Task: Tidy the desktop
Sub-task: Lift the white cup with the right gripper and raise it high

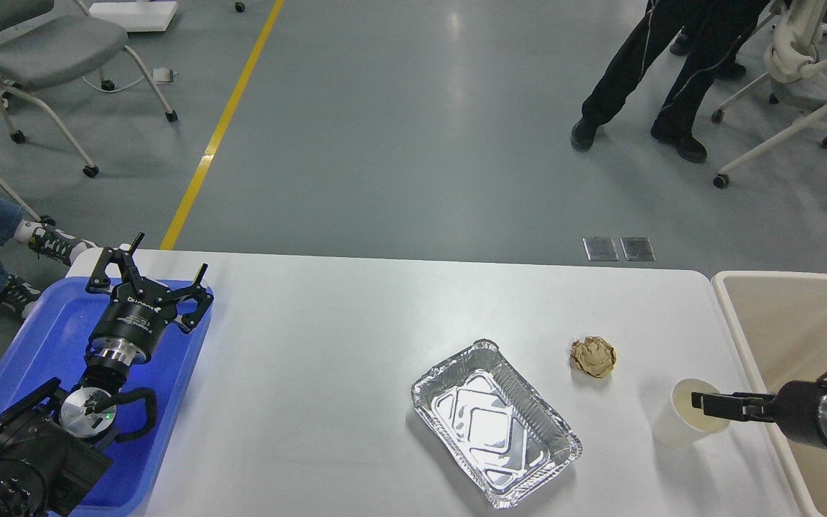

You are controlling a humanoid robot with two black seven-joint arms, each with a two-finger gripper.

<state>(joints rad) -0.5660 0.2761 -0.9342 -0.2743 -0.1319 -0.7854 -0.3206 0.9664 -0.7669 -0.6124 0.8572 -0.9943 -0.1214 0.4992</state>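
Head view shows the desktop (pixel 327 373), a broad white surface filling the lower half of the scene, with three loose things on its right part: a foil tray (pixel 494 422), a crumpled brown paper ball (pixel 592 356) just beyond it, and a white paper cup (pixel 688 415) near the right edge. The right end effector (pixel 704 402) reaches in from the right with its fingers at the cup's rim, one apparently inside the mouth; whether it has closed on the wall I cannot tell. The left end effector (pixel 151 283) hovers over the blue tray (pixel 47 337) at the left edge with its fingers spread wide and nothing between them.

The step in hand looks like taking the cup to the beige bin (pixel 801 337) just beside the surface on the right. To do it well, pinch the wall firmly enough not to slip yet not so hard the thin paper buckles, lift straight up before swinging right, and keep the cup upright (a pale yellowish tint inside may be liquid or only shadow).

As for contents, the foil tray is empty and shiny, the bin's visible part holds nothing, and the blue tray shows no contents where the arm does not hide it.
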